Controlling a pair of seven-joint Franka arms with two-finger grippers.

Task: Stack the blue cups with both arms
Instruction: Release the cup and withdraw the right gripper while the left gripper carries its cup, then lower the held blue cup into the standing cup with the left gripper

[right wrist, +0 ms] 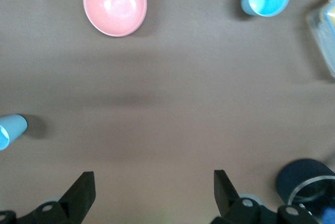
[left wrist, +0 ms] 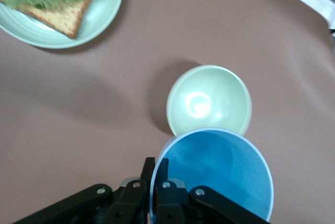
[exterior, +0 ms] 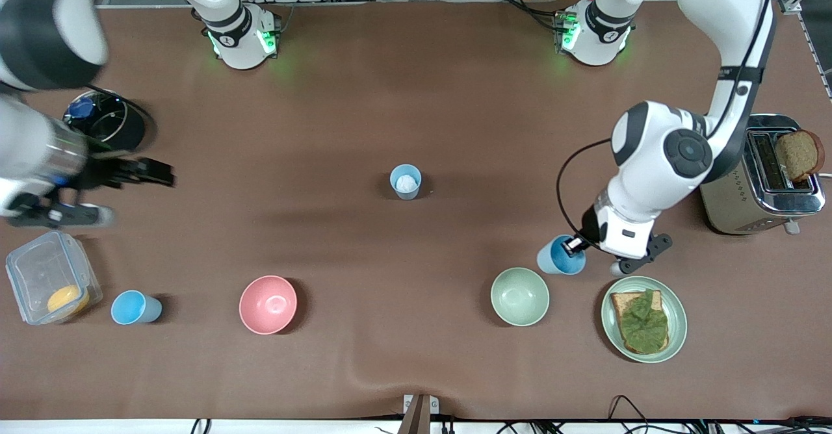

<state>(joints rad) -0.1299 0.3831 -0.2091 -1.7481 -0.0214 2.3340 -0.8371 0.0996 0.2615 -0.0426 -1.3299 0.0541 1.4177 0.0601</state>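
Nearest the front camera sits the green plate (exterior: 676,320) with its slice of toast under a lettuce leaf (exterior: 643,320), toward the left arm's end of the table; the pale green bowl (exterior: 519,296), the pink bowl (exterior: 267,304) and a sky-blue cup (exterior: 134,307) stand in a row at about the same depth, the cup close beside a clear lidded box (exterior: 45,278) holding something orange at the right arm's end. Up in the air over the spot just beside the pale green bowl, the left gripper (exterior: 574,244) has its fingers pinched shut on the rim of a second blue cup (exterior: 560,256). From the front that cup looks tilted and partly hidden by the wrist; the left wrist view shows what the front cannot, the fingers (left wrist: 161,182) clamping the cup's wall (left wrist: 214,174), one inside and one outside. A pale blue cup (exterior: 405,181) with a whitish bottom stands upright near the table's middle, well apart from the others. Over the right arm's end hangs the right gripper (exterior: 146,173), blurred in the front view; its wrist view shows the jaws spread wide with nothing between them. A toaster (exterior: 760,180) holding dark bread (exterior: 798,154) stands at the left arm's end, a dark pot (exterior: 107,122) at the other.
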